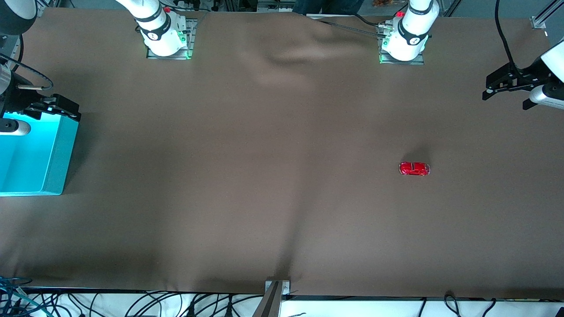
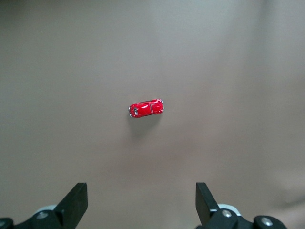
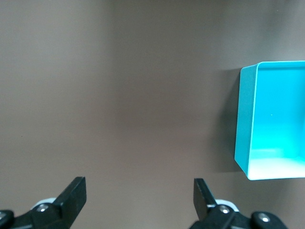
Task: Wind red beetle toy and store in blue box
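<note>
A tiny glossy red beetle toy (image 1: 414,168) (image 2: 146,108) with dark windows rests on its wheels on the brown cloth-covered table (image 1: 246,176), toward the left arm's end. The large cyan open-top blue box (image 1: 31,154) (image 3: 274,124) stands at the right arm's end, well apart from the toy. The left gripper (image 1: 506,83) (image 2: 141,205) hangs over bare cloth near the toy, jaws spread wide and empty. The right gripper (image 1: 55,105) (image 3: 139,202) hangs over bare cloth beside the box, jaws likewise apart, holding nothing.
</note>
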{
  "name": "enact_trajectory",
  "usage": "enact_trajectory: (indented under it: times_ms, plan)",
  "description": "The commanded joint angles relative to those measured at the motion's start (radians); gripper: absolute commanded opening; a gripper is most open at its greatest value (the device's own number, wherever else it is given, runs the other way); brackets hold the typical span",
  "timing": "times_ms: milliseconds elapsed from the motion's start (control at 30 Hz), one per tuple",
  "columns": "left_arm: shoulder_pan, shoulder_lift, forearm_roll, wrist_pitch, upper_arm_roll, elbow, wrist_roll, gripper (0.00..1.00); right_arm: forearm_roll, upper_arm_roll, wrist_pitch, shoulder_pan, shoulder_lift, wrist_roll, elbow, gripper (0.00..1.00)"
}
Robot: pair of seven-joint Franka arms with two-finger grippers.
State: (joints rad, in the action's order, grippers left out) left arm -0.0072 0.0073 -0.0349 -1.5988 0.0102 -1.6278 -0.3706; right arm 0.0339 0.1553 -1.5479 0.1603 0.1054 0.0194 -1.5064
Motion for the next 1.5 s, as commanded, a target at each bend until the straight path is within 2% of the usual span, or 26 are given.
enact_trajectory:
  times_ms: [0, 567, 867, 1033, 1167, 1467]
  plan:
    - [0.001, -0.012, 0.015, -0.062, -0.001, -0.078, -0.117, 1.00, 0.008, -0.003, 0.020, 0.002, -0.003, 0.008, 0.017, 1.00]
    - [-0.002, -0.012, 0.017, -0.202, -0.001, -0.228, -0.163, 1.00, 0.008, -0.003, 0.022, 0.002, -0.003, 0.008, 0.017, 1.00]
    - [-0.007, 0.003, 0.027, -0.414, -0.001, -0.365, -0.298, 1.00, 0.008, -0.003, 0.022, 0.002, -0.003, 0.008, 0.018, 1.00]
    - [-0.013, 0.025, 0.101, -0.552, -0.003, -0.446, -0.364, 1.00, 0.008, -0.003, 0.022, 0.002, -0.003, 0.008, 0.017, 1.00]
    - [-0.013, 0.043, 0.112, -0.651, -0.015, -0.506, -0.413, 1.00, 0.008, -0.003, 0.022, 0.002, -0.003, 0.008, 0.017, 1.00]
    - [-0.013, 0.105, 0.113, -0.719, -0.035, -0.540, -0.551, 1.00, 0.008, -0.002, 0.022, 0.002, -0.003, 0.008, 0.017, 1.00]
